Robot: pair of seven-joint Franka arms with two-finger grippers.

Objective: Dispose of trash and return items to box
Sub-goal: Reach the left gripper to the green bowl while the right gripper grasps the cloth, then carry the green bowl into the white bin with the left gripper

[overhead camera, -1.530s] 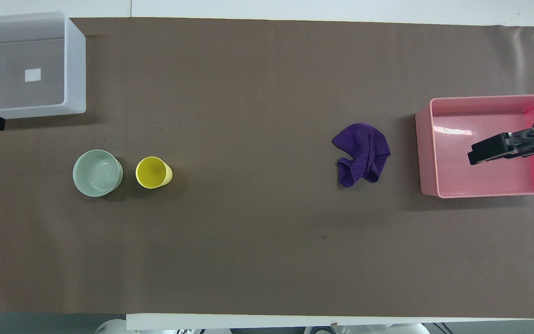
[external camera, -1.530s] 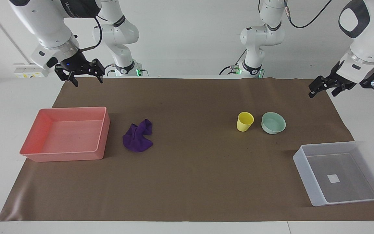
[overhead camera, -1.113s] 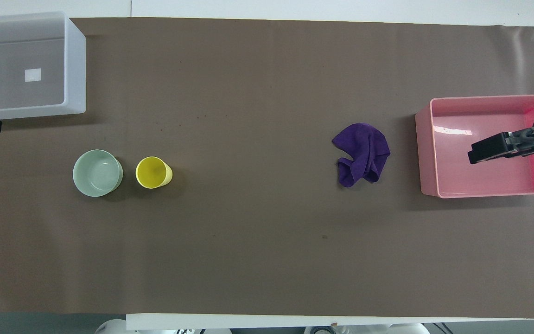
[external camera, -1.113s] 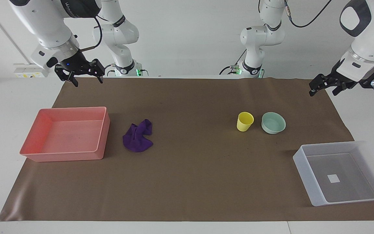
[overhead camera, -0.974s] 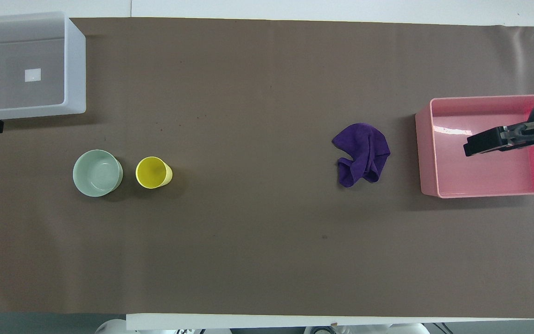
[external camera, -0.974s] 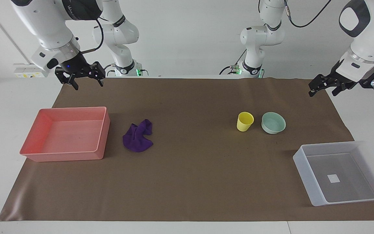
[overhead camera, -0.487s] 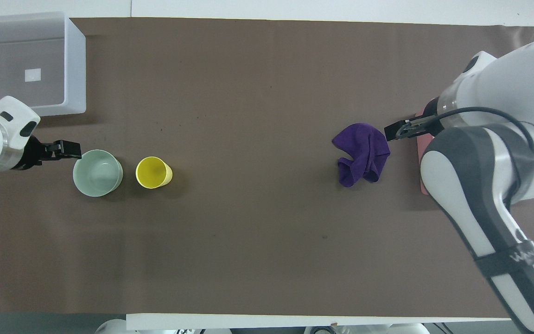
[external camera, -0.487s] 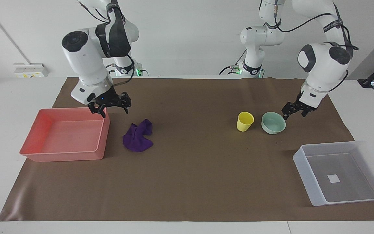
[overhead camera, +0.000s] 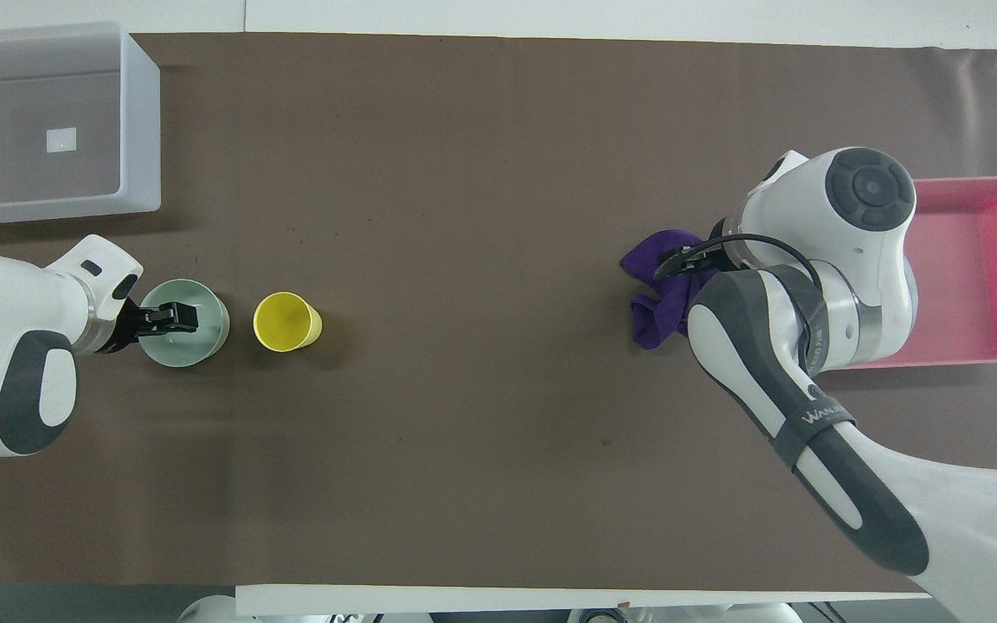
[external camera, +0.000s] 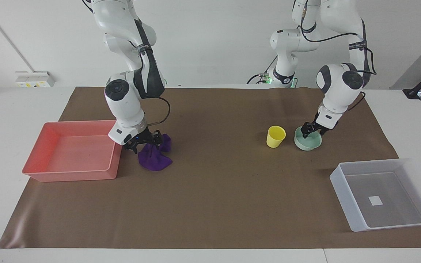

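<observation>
The purple cloth (external camera: 155,160) lies on the brown mat beside the pink tray (external camera: 112,160). My right gripper (external camera: 144,143) is low at the cloth's side away from the robots, open, its fingers astride the folds. In the overhead view the right arm covers part of the cloth (overhead camera: 650,324). The mint-green bowl (external camera: 307,144) and the yellow cup (external camera: 276,136) stand side by side. My left gripper (external camera: 311,133) is open at the bowl's rim, with one finger inside the bowl (overhead camera: 196,346) in the overhead view (overhead camera: 171,317). The clear-white box (external camera: 342,190) holds only its label.
The pink tray (overhead camera: 983,180) stands at the right arm's end of the table. The box (overhead camera: 139,130) is at the left arm's end, farther from the robots than the bowl. The cup (overhead camera: 286,322) stands close beside the bowl, toward the table's middle.
Both arms swung in from the table's ends and came down. The right gripper moved from over the pink tray to the cloth. The left gripper moved to the bowl's rim.
</observation>
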